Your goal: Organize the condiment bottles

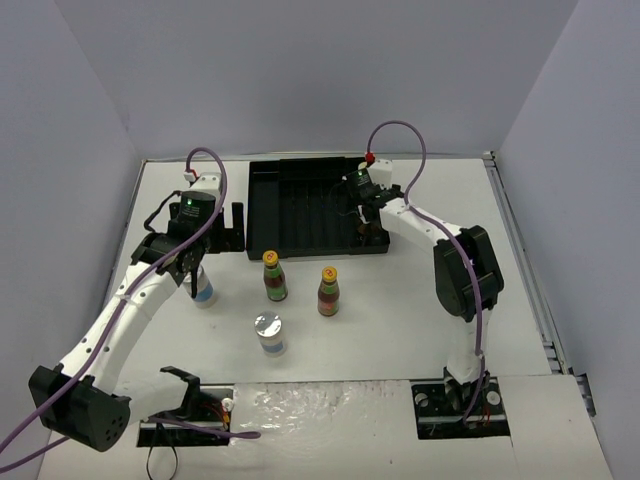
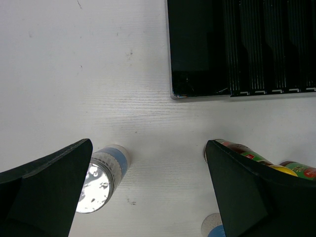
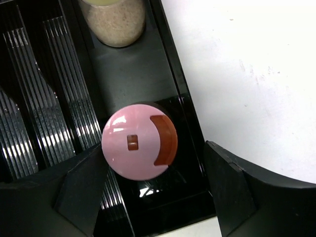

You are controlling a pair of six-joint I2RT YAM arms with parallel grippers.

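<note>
Right gripper (image 3: 157, 173), jaws released, straddles the pink-capped bottle (image 3: 138, 148) standing in the tray's (image 3: 133, 74) near right corner: placement looks done. Next, left gripper (image 2: 148, 163), jaws wide, must centre over the silver-capped jar (image 2: 101, 177) beside it

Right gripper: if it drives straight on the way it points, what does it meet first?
The pink-capped bottle, standing in the black tray between the open fingers of the right gripper; depth unclear.

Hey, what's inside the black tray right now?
A pink-capped bottle in the tray's right channel, a cream bottle just beyond it. The cream one's cap is cropped; the pink cap hides the body beneath.
</note>
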